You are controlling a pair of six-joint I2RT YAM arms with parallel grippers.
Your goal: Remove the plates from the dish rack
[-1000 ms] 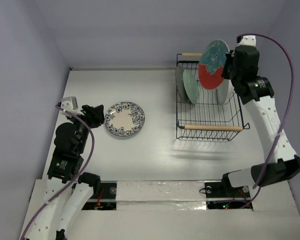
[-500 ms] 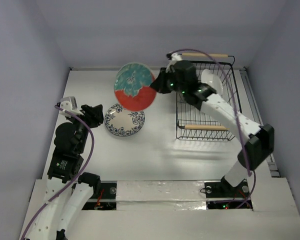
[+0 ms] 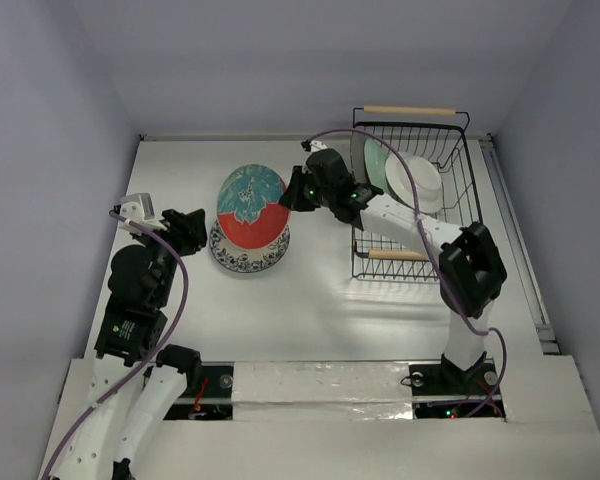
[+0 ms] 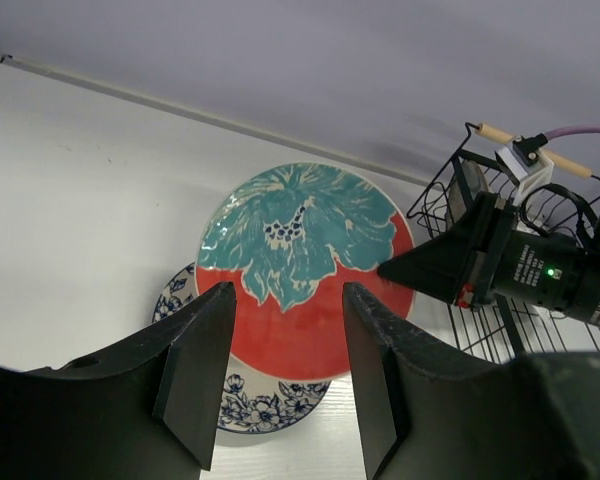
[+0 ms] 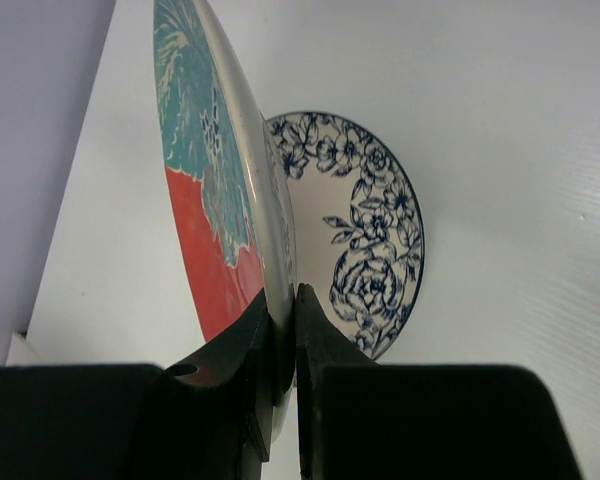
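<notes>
My right gripper (image 3: 292,192) is shut on the rim of the teal-and-red plate (image 3: 250,206) and holds it tilted just above the blue-floral plate (image 3: 242,252), which lies flat on the table. The right wrist view shows the held plate (image 5: 212,190) edge-on over the floral plate (image 5: 365,240), pinched at my gripper (image 5: 283,300). My left gripper (image 3: 188,228) is open and empty, left of both plates; its wrist view shows the red plate (image 4: 310,260) and the floral plate (image 4: 260,410) beyond my open gripper (image 4: 285,340). The black dish rack (image 3: 420,262) holds a mint green plate (image 3: 376,160) and a white plate (image 3: 416,184).
The rack's wooden handles (image 3: 410,110) lie at its far and near sides, at the right back of the white table (image 3: 310,300). Purple walls close the back and sides. The right arm (image 3: 400,225) stretches across the rack's left side.
My right gripper has carried the teal-and-red plate from the rack leftward and down, to just above the blue-floral plate. The left arm has not moved.
</notes>
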